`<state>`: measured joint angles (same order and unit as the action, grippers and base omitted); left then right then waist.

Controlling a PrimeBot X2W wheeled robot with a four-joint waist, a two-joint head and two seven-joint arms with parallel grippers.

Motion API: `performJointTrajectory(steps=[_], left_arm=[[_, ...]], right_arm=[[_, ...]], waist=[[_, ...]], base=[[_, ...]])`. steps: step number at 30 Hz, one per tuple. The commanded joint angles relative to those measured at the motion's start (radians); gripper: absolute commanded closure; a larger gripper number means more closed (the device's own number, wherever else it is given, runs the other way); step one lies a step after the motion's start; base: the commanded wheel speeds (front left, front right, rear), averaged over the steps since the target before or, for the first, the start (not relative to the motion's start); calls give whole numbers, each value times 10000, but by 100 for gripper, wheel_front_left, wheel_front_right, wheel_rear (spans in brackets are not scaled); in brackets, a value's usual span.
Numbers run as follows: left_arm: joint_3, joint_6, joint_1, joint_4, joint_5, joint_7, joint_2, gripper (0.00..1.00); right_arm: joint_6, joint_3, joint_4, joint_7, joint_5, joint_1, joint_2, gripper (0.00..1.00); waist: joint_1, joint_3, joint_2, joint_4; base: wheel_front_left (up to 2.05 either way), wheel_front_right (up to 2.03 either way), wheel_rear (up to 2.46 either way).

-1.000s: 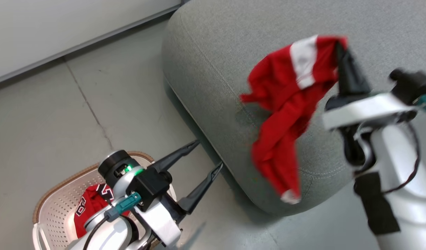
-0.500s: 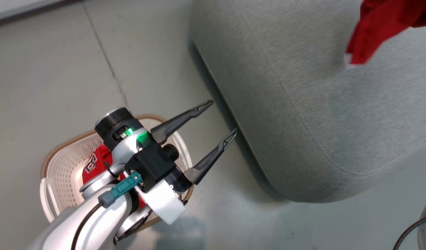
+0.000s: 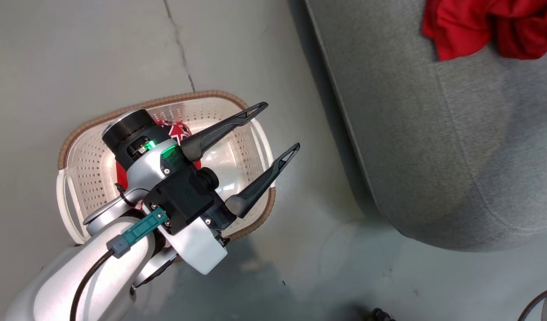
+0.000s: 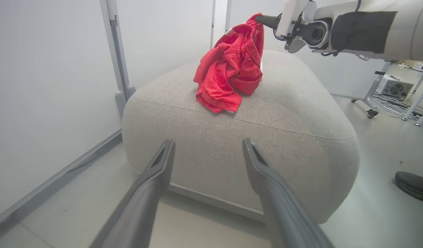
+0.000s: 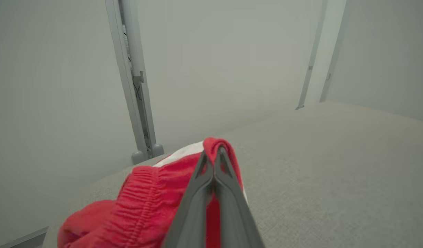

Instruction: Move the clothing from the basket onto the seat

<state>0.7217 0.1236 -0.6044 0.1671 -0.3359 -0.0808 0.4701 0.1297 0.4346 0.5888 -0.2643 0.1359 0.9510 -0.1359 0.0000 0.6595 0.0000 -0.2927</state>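
Lower left: left gripper [image 3: 280, 125], fingers apart, above cream-white perforated plastic basket [image 3: 189, 94]; inside, red lettered garment [image 3: 177, 129], black-and-white print unreadable. Upper right: crumpled red white-trimmed garment [image 3: 460, 26] on large grey fabric seat [image 3: 434, 156], clamped by right gripper [image 5: 213, 153].

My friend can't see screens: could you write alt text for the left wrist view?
A red garment sits bunched on a grey seat, its top pinched by the right tool from the upper right. The left tool shows two dark fingers spread open in the foreground.
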Motion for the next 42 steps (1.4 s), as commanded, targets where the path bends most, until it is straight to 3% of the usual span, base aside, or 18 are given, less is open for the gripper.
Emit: performJointTrajectory(steps=[1,6,7,8,14,25,34,42], left_arm=[[-5,76,-190,62,23,-14,76,0],[74,60,-302,34,-3,5,177,0],[79,60,-319,-2,-19,-7,181,0],[78,56,-326,-35,-34,-26,185,0],[82,-77,-74,-385,-186,-279,59,0],[-341,-855,960,-1459,-945,-1094,-407,0],[-1126,-1483,1829,-2276,-1731,-1671,-929,0],[-2419,-2035,2766,-2652,-2213,-1827,-1312,0]], right_arm=[[20,241,206,-24,-65,-198,-46,100],[20,811,1048,-24,-273,-377,71,100],[18,902,1182,-24,-303,-403,122,63],[18,901,1190,-25,-339,-423,155,1],[18,745,664,-24,-287,-1177,378,0],[20,-631,-1604,-24,68,-3533,745,0],[18,-2364,-3218,-24,322,-5264,829,0],[20,-3460,-4118,-24,550,-6425,821,0]], waist=[[0,277,0,155],[0,428,0,174],[0,411,0,169],[0,377,0,161],[0,-186,0,200],[0,-1947,0,746],[0,-3112,0,1889],[0,-4034,0,2774]], base=[[0,0,0],[0,0,0],[0,0,0],[0,0,0],[0,0,0],[0,0,0],[0,0,0],[0,0,0]])
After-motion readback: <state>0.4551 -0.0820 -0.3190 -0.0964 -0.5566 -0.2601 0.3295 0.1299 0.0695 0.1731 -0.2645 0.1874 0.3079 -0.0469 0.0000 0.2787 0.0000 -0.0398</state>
